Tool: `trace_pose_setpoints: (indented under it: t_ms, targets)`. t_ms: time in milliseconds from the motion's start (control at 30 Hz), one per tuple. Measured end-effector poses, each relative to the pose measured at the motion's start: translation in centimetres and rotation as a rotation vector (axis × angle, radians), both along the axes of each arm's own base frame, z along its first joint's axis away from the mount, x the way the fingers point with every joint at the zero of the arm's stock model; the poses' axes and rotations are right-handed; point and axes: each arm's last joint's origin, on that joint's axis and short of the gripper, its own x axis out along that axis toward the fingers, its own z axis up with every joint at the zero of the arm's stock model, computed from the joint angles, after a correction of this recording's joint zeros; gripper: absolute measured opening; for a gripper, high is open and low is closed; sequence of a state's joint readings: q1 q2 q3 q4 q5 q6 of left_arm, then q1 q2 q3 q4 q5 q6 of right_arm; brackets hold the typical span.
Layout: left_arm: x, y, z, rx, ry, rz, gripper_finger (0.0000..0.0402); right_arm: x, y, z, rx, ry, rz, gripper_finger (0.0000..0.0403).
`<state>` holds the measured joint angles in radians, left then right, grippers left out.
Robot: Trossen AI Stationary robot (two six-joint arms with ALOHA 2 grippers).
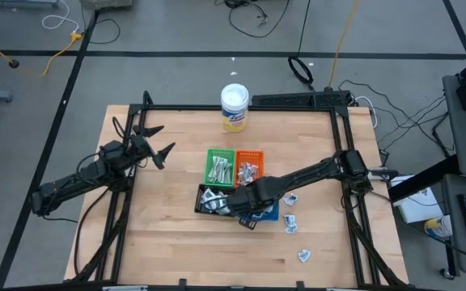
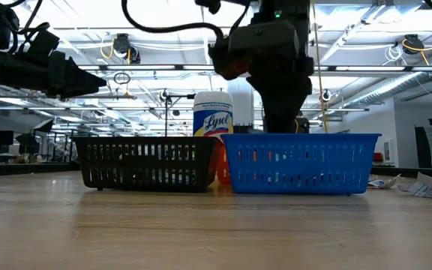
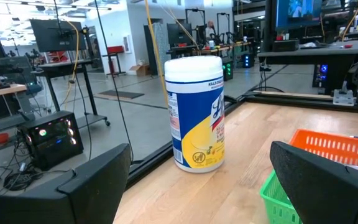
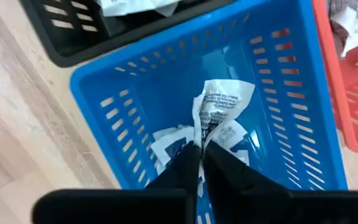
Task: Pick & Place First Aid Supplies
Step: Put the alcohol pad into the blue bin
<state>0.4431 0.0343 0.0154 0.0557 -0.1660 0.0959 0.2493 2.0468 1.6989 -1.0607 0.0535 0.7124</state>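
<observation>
While reaching over blue tray (image 4: 129, 93), right gripper (image 4: 199, 163) points down into it, fingers pressed together, pinching crumpled white packet (image 4: 221, 112) with dark print. More packets (image 4: 169, 140) lie on tray floor below. Left gripper (image 1: 154, 141) hovers off at table's left side, fingers spread wide. Only left wrist view shows tub (image 3: 195, 112) close; low view reads "Lysol" on tub.

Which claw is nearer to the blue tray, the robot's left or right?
Right. The right claw hangs over the blue tray, pinching a packet. The left claw waits, open, far across the table.
</observation>
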Motion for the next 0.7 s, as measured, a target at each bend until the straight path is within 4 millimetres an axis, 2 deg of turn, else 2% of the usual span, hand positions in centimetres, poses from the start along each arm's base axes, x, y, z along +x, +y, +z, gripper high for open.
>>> trace_pose_setpoints:
  t_ms: [133, 300, 467, 567, 700]
  targets:
    - [0.0, 0.0, 0.0, 0.0, 0.001, 0.0, 0.0392, 0.0, 0.0, 0.1, 0.0, -0.005, 0.019, 0.0052]
    - [0.0, 0.0, 0.0, 0.0, 0.0, 0.0, 0.0392, 0.0, -0.3, 0.5, 0.002, -0.014, 0.018, 0.0145]
    - [0.0, 0.0, 0.0, 0.0, 0.0, 0.0, 0.0392, -0.2, -1.7, 2.0, 0.015, -0.046, -0.058, 0.0222]
    - [0.0, 0.0, 0.0, 0.0, 0.0, 0.0, 0.0392, -0.3, -3.0, 2.5, 0.018, -0.063, -0.225, 0.0242]
    - [0.0, 0.0, 0.0, 0.0, 0.0, 0.0, 0.0392, -0.2, -4.3, 3.2, -0.007, -0.1, -0.393, 0.0245]
